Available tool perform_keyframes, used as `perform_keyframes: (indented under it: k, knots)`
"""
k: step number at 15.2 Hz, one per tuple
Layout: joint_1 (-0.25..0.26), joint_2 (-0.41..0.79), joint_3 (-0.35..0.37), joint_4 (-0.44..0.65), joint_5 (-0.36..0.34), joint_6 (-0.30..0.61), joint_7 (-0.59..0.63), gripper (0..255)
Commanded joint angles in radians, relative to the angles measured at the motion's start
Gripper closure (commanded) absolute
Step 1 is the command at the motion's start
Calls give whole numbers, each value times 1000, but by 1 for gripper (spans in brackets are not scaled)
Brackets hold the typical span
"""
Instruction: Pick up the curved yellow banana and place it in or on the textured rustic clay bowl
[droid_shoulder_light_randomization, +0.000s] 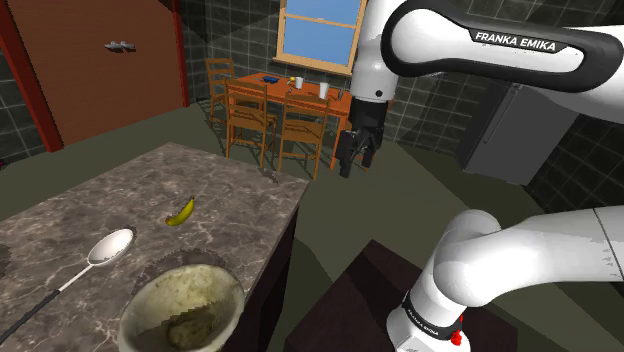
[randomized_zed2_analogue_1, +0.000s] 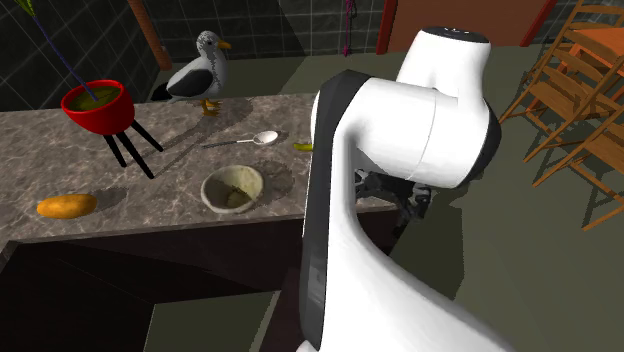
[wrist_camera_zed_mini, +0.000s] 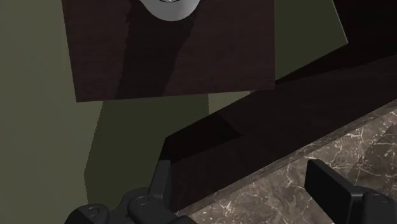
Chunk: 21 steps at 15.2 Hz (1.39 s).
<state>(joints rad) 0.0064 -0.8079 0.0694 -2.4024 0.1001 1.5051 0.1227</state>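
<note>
Hangs beyond the counter (droid_shoulder_light_randomization: 90, 200) edge with gripper (droid_shoulder_light_randomization: 356, 163) spread wide, empty, likely readied for the yellow banana (droid_shoulder_light_randomization: 181, 211) at eight o'clock, mottled bowl (droid_shoulder_light_randomization: 190, 270) at banana's six.

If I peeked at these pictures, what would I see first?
Probably the big white robot arm, looming in front in the second exterior view. Then the seagull standing on the marbled counter beside a red bowl on black legs. A small yellow banana lies near the clay bowl.
</note>
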Motion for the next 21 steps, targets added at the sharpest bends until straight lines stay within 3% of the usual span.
perform_keyframes:
  k: [1, 7, 12, 17, 21]
  knots:
    - [0, 0, 0, 0, 0, 0, 0, 0]
    - [-18, 105, 155, 4, 109, 129, 268, 0]
    - [-46, 242, 279, 54, 160, 245, 488, 0]
    - [-88, 415, 395, 142, 158, 356, 714, 0]
    - [-124, 576, 476, 238, 107, 433, 908, 0]
